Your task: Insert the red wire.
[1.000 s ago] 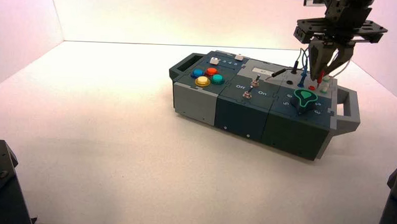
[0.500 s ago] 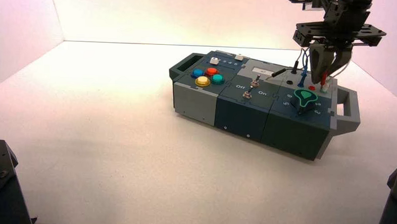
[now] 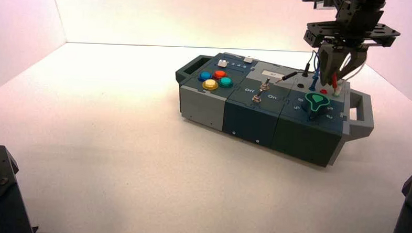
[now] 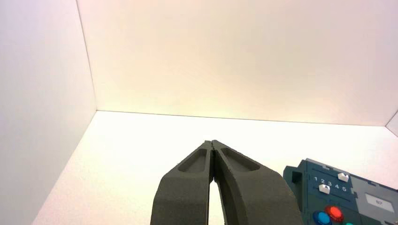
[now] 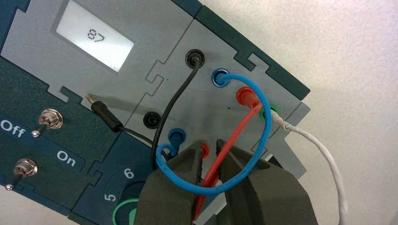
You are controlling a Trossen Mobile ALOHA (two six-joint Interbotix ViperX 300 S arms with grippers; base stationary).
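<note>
pale walls point(image 3: 187, 18) rise behind and beside the pale table point(image 3: 112, 170). over the box point(image 3: 248, 121), the right gripper point(image 5: 209, 144) is open, the red wire point(image 5: 231, 141) between its fingers, perhaps touching one. left gripper point(image 4: 211, 142): closed, left of the box.

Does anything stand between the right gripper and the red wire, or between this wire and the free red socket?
Nothing visible stands between the right gripper and the red wire. The blue wire loops across both and might catch; the red socket shows uncovered.
</note>
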